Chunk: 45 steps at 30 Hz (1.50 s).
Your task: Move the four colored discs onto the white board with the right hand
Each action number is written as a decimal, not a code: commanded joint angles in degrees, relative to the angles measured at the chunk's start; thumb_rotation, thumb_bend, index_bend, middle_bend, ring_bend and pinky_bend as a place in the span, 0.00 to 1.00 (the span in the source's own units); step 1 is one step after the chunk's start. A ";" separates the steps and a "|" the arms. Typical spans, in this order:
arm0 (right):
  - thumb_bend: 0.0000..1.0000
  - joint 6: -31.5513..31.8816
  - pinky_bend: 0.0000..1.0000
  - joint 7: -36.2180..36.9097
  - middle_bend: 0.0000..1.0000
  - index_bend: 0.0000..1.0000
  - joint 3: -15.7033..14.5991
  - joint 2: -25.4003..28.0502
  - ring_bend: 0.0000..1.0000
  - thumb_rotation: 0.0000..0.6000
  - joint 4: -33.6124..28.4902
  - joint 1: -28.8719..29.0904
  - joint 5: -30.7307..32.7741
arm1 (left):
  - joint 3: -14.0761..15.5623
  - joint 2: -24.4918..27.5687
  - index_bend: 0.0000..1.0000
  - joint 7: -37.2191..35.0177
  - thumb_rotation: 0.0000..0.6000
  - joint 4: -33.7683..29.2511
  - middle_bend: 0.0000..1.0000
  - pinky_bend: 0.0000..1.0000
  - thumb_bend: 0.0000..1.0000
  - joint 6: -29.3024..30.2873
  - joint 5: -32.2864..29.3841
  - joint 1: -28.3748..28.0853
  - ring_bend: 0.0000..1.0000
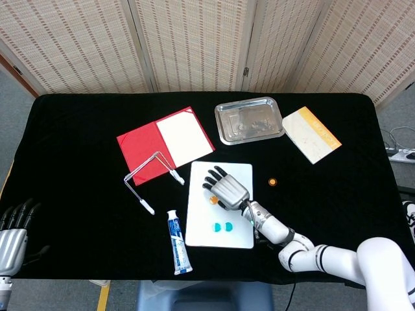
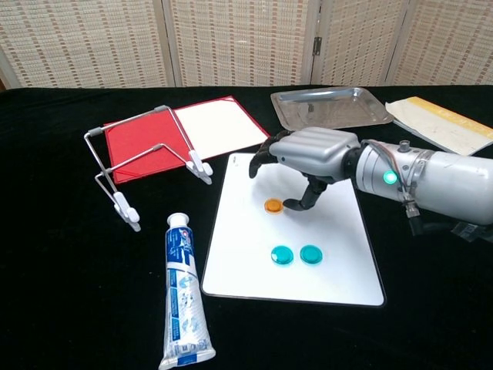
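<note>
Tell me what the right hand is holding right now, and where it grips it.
Nothing: the right hand hovers open above the orange disc lying on the white board.

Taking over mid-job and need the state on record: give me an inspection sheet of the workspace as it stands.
Surface: black cloth table.
Job's things: white board holds two round teal discs and one round orange disc; second orange disc lies on the cloth right of the board.
Clutter: red folder, wire stand, toothpaste tube, metal tray, yellow booklet.
Hands: right hand above the board, fingers off the disc; left hand idle at the table edge.
Cables: power strip cables on the floor, right.
Surroundings: woven folding screens.
</note>
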 commanded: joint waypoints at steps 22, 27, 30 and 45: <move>0.43 5.65 0.00 7.57 0.19 0.37 -2.91 8.41 0.07 1.00 6.62 -11.61 6.27 | -0.24 0.02 0.10 0.90 1.00 -1.11 0.02 0.00 0.20 -0.18 1.29 -1.00 0.06; 0.43 4.36 0.00 9.37 0.20 0.37 -3.05 5.78 0.07 1.00 10.75 -11.12 5.38 | -0.20 0.24 0.10 1.37 1.00 -1.63 0.02 0.00 0.20 -0.11 1.18 -0.93 0.06; 0.42 3.73 0.00 10.19 0.20 0.37 -2.97 4.54 0.07 1.00 12.61 -10.64 4.79 | -0.17 0.37 0.10 1.57 1.00 -1.83 0.02 0.00 0.20 -0.08 1.14 -0.89 0.06; 0.43 2.52 0.00 10.82 0.21 0.43 -2.66 2.45 0.07 1.00 15.86 -10.09 3.84 | -0.12 0.32 0.10 1.39 1.00 -1.50 0.02 0.00 0.20 -0.31 0.64 -0.79 0.06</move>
